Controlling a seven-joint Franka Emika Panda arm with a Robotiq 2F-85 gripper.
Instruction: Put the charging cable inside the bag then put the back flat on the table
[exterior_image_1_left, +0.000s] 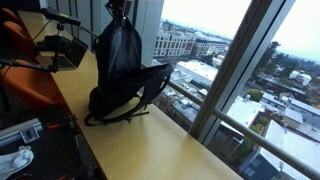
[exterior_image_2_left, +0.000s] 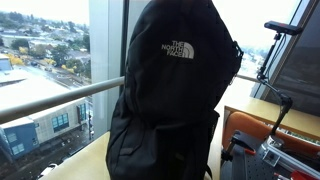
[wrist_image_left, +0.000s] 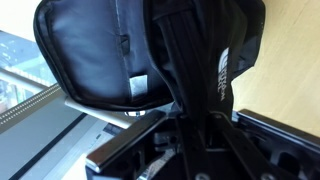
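Observation:
The bag (exterior_image_1_left: 122, 65), a large black backpack with a small white logo (exterior_image_2_left: 180, 50), hangs upright with its bottom on the tan table (exterior_image_1_left: 170, 150). My gripper (exterior_image_1_left: 118, 8) is above it, at its top end. In the wrist view the bag (wrist_image_left: 100, 50) hangs below my gripper (wrist_image_left: 205, 125). A black strap (wrist_image_left: 195, 60) runs up between the fingers, and the jaws are shut on it. The bag's base (exterior_image_2_left: 160, 150) sits nearer the chair-side edge of the table. The charging cable is hidden or out of view.
Orange chairs (exterior_image_1_left: 25, 80) line the side of the table away from the window. A dark stand with a screen (exterior_image_1_left: 60, 50) sits behind the bag. A window rail (exterior_image_1_left: 200, 100) runs along the table's outer edge. Dark equipment (exterior_image_1_left: 20, 140) lies at the near corner.

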